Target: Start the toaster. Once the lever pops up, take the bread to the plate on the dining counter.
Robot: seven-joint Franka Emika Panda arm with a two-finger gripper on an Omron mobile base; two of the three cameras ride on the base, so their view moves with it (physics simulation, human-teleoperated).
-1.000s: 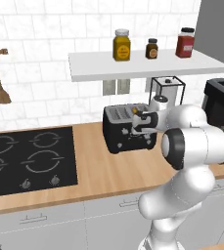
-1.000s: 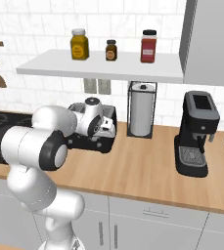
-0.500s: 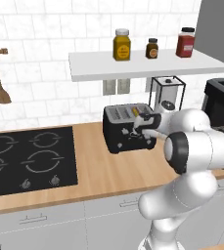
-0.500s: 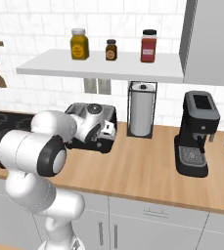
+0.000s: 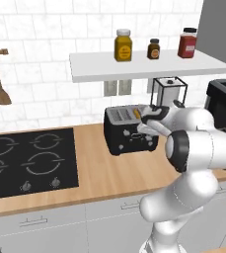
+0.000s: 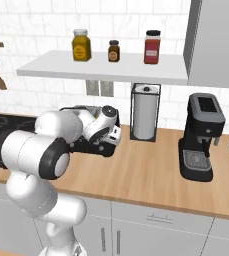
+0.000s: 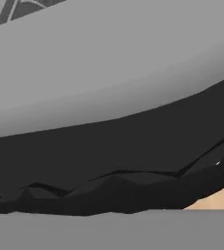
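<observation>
White tile backs a wooden bench (image 5: 99, 168) that runs along the wall, with a black hob (image 5: 28, 160) at its left end and a black coffee machine (image 6: 202, 136) towards the right end. Above it a white shelf (image 6: 101, 67) carries three jars.

On the bench near its back edge, between the hob and a wire paper-towel holder (image 6: 145, 112), stands the toaster (image 5: 127, 133), black and boxy with grey slots on top. A golden edge of the bread (image 5: 136, 113) peeps from the second slot from the right, so the slice sits inside the toaster. Neither plate nor dining counter can be placed from here.

The claw (image 5: 145, 118) is at the toaster's right end, up by the top corner, with its fingers together and nothing between them. The hand view looks straight at the toaster's pale top and dark side from very close, with a scrap of bench wood in the lower right corner. Whether the tips actually touch the casing or lever I cannot tell.

My reading is that the first step is in hand: starting the toaster. The shut claw suits pushing, not grasping. The next move would call for the tips to sit squarely on the lever tab and press straight down to its stop, then draw clear so the lever can rise freely.
</observation>
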